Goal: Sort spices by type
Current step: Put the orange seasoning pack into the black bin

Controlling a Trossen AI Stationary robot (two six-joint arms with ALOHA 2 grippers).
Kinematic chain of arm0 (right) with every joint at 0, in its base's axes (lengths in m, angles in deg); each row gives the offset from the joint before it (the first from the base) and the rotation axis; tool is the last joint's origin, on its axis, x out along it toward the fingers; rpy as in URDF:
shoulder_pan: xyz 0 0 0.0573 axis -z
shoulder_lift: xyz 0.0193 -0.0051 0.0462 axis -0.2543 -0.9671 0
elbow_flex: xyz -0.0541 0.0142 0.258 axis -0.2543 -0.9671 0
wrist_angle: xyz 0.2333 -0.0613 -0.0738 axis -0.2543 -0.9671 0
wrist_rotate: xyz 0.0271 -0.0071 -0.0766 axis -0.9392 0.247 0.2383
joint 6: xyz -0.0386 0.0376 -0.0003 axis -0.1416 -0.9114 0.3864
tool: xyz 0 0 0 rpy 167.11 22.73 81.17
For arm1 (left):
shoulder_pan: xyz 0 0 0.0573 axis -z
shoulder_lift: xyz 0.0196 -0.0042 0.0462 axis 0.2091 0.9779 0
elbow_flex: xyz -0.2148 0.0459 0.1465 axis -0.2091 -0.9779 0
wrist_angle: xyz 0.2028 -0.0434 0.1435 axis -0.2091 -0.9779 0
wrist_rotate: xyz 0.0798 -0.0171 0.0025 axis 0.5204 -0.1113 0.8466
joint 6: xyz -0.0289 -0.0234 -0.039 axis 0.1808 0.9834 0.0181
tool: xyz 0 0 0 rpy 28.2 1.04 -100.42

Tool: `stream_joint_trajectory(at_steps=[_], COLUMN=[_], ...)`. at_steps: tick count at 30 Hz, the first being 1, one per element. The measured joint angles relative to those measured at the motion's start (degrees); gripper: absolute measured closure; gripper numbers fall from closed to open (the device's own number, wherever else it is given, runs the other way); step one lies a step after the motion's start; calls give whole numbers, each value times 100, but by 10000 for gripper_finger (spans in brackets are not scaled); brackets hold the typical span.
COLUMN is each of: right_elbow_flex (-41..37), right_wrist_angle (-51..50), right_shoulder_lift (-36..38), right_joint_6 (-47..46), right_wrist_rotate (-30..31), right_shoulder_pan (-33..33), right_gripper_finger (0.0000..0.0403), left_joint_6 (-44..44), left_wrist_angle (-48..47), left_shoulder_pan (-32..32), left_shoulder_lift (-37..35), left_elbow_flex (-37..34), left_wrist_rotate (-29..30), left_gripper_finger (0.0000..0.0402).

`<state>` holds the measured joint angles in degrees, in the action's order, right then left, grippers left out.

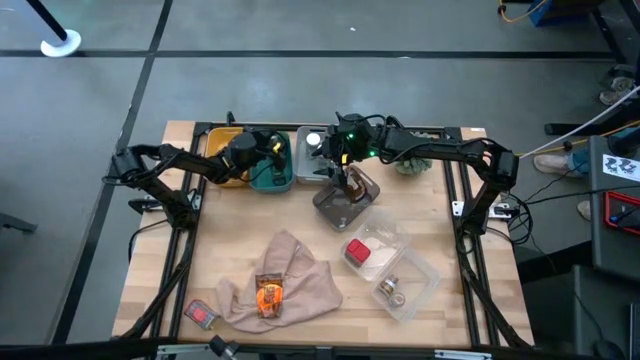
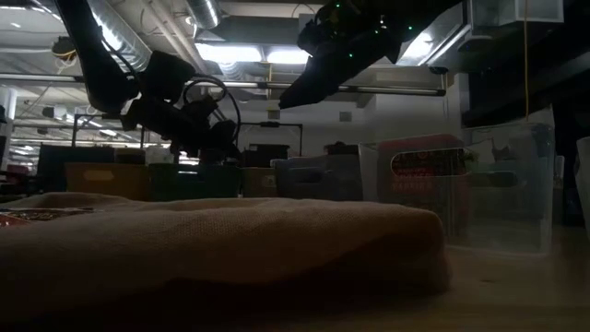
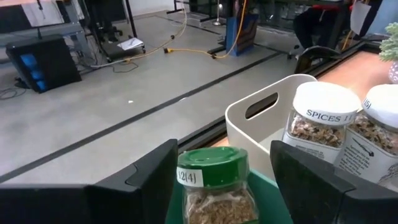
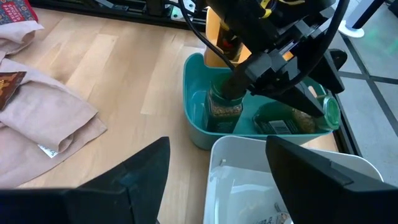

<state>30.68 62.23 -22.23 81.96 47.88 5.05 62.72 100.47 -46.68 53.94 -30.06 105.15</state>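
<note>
A green-capped spice jar [image 3: 214, 183] stands upright on the floor of the teal bin [image 4: 196, 121] at the table's far side. My left gripper [image 3: 224, 180] is open, with one finger on either side of the jar's cap; the right wrist view shows it coming down over the jar [image 4: 224, 106]. A second green-capped jar [image 4: 301, 118] lies on its side in the same bin. My right gripper [image 4: 217, 180] hangs open and holds nothing above the white bin [image 4: 280, 180], which holds white-capped spice jars [image 3: 320, 124]. My left gripper has its fingers on either side of the jar's green cap [image 3: 211, 167], coming from above at a slant. A gap shows between the cap and one finger [image 3: 311, 180]. Whether the other finger [image 3: 149, 186] touches the cap I cannot tell.
A yellow bin [image 1: 222, 150] stands left of the teal one. Clear tubs [image 1: 345, 205] [image 1: 400, 270] hold a red packet [image 1: 357, 250] and a silver-capped jar [image 1: 390, 290]. The beige cloth [image 1: 290, 280] carries an orange sachet [image 1: 268, 294], with a red packet [image 1: 200, 314] beside it. A green plant ball [image 1: 410, 162] sits far right.
</note>
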Motion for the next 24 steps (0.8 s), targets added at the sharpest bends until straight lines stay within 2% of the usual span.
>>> stream_joint_trajectory(at_steps=[10,14,19,21,24], right_elbow_flex=[0,0,0,0,0], right_wrist_angle=[-2,-5,-11,-15,-17], right_shoulder_lift=[0,0,0,0,0], right_joint_6=[-1,-1,-1,-1,-1], right_wrist_rotate=[0,0,0,0,0], right_shoulder_pan=[1,-1,1,-1,-1], right_gripper_finger=[136,136,136,136,136], left_joint_6=[-136,-264,-515,-926,-1387], left_wrist_angle=[372,520,260,-232,-1445], left_shoulder_pan=[11,16,218,412,820], left_shoulder_lift=[-18,-255,-1071,-1559,-2374], left_elbow_flex=[31,108,116,116,168], left_wrist_rotate=[-6,-40,-77,-308,-777], left_gripper_finger=[160,160,160,160,160])
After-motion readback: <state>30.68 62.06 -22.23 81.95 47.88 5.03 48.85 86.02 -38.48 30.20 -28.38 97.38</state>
